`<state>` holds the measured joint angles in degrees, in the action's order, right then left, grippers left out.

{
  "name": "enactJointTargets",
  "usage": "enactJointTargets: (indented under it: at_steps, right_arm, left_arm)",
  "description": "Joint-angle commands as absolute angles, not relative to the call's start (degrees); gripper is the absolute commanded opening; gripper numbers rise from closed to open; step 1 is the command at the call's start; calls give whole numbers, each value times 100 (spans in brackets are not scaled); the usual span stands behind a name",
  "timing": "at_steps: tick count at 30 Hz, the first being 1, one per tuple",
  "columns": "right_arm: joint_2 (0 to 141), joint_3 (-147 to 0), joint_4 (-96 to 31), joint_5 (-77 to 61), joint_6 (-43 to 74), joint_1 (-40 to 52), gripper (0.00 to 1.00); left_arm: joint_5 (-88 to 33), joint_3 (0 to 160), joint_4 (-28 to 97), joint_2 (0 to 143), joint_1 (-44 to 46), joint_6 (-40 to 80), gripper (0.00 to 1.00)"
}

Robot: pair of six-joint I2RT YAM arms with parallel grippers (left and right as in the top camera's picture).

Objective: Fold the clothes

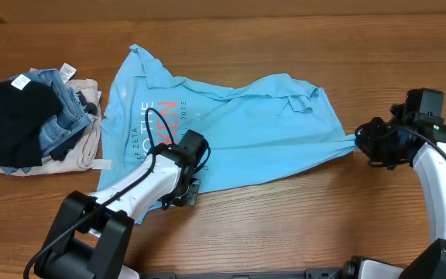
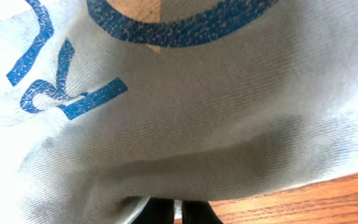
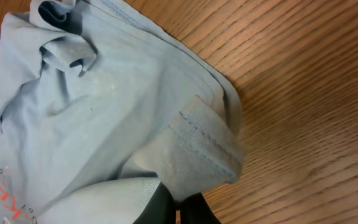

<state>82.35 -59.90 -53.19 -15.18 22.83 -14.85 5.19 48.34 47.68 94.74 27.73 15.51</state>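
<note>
The light-blue T-shirt (image 1: 238, 132) lies rumpled across the desk (image 1: 300, 232), beside a pile of other garments (image 1: 45, 116). The left fingers (image 1: 183, 194) are closed on its near edge. The right fingers (image 1: 360, 139) are pinched tight on a hemmed corner at its right end. This looks like the flattening step; next, both arms probably need to draw the cloth taut and smooth before any fold.

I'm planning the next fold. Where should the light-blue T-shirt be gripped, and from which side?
Probably at its edges. The T-shirt tapers to a stitched hem corner on its right, which the right end effector now pinches from the right; the left end effector pinches the near edge from the front. The crumpled middle offers no clean edge.
</note>
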Motion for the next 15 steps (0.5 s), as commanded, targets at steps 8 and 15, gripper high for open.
enactJointTargets:
  at_steps: [8, 15]
  right_arm:
    - [8187, -6084, -5341, -1511, 2250, -1476, 4]
    - [8187, -6084, -5339, -1509, 2250, -1476, 4]
  left_arm:
    - [-410, 5728, 6010, 9345, 2735, 1802, 4]
    - [-707, 7631, 8654, 8565, 2746, 1776, 4]
